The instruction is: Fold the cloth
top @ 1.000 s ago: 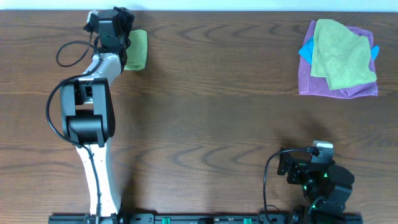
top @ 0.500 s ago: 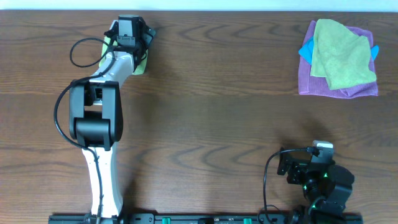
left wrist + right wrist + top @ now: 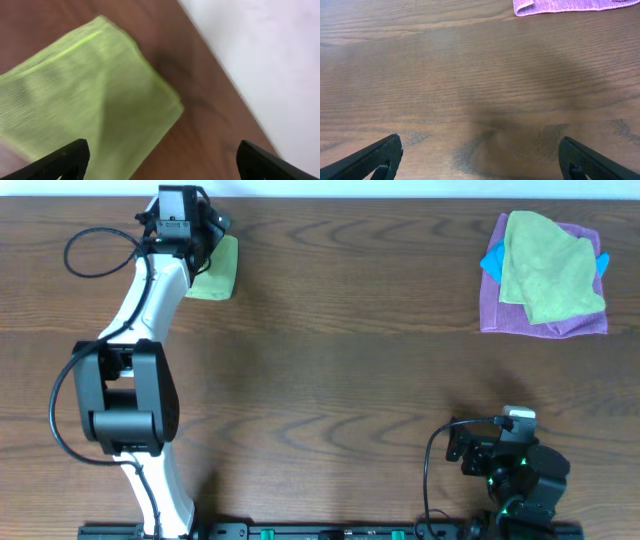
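Two views show the cloth (image 3: 85,95) (partly hidden overhead).

Lab — robot arms (image 3: 150,285), wooden table (image 3: 330,370)

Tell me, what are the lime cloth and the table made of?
The cloth seems soft microfibre or terry, matte: fine ribbed texture close up. The table looks like brown wood or laminate, slight sheen: wavy grain, real or printed unclear.
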Controlling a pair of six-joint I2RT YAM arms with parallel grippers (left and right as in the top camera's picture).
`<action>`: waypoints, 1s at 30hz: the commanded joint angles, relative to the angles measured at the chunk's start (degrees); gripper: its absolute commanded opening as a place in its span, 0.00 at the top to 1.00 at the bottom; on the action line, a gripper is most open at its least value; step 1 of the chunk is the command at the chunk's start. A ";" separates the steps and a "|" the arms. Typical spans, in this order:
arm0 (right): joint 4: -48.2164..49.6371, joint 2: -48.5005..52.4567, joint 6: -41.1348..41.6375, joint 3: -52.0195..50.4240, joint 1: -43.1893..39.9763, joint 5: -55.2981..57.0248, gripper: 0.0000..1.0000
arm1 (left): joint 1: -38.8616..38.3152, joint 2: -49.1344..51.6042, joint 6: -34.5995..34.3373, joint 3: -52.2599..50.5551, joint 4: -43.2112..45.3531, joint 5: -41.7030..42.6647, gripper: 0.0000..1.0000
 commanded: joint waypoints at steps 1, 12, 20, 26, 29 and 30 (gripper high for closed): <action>-0.26 -0.15 0.50 -0.72 -0.42 -0.02 0.01 | -0.04 1.29 -0.81 -4.13 -1.38 -2.84 0.05; -0.26 -0.15 0.50 -0.72 -0.42 -0.02 0.01 | 2.25 1.29 -6.60 -16.76 11.76 -2.36 0.05; -0.26 -0.15 0.50 -0.72 -0.42 -0.02 0.01 | 2.51 -5.38 -6.69 -16.76 12.26 -1.57 0.05; -0.26 -0.15 0.50 -0.72 -0.42 -0.02 0.01 | 4.28 -6.71 -7.39 -16.76 14.82 -1.68 0.05; -0.26 -0.15 0.50 -0.72 -0.42 -0.02 0.01 | 4.74 -6.19 -6.05 -16.76 20.39 0.24 0.05; -0.26 -0.15 0.50 -0.72 -0.42 -0.02 0.01 | 4.85 -6.03 -6.10 -16.76 21.79 0.22 0.05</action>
